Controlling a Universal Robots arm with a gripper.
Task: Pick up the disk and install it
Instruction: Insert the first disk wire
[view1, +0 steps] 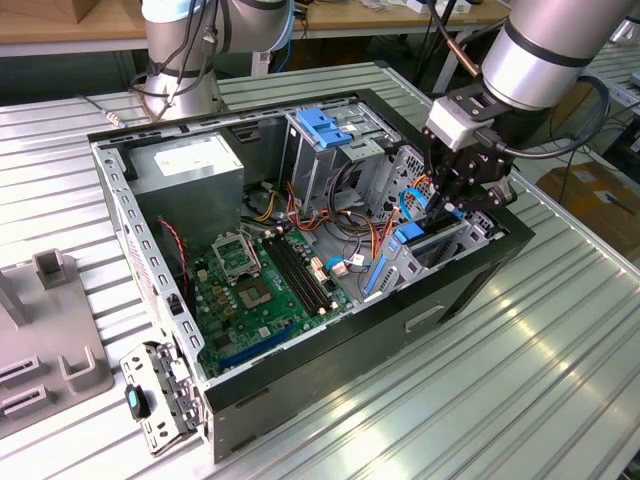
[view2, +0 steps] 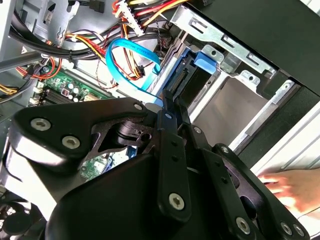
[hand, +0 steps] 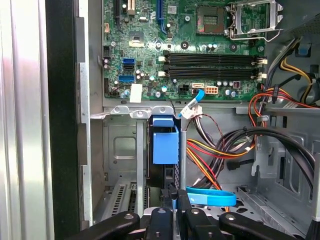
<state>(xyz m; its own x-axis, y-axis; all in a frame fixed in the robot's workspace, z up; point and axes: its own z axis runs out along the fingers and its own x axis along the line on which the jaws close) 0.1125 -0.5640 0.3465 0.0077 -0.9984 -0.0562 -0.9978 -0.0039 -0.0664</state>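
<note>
Clenched, the tool (hand: 174, 194) gripped the end of the disk (hand: 165, 147), which stood in the computer case's (view1: 350, 365) drive bay (hand: 120, 145).

Cables (hand: 225, 145) and a blue ribbon (hand: 212, 197) crowd one side of the disk (hand: 165, 147); the bay wall (hand: 141, 165) hems the other; beyond it an empty compartment (hand: 120, 150) lies open.
</note>
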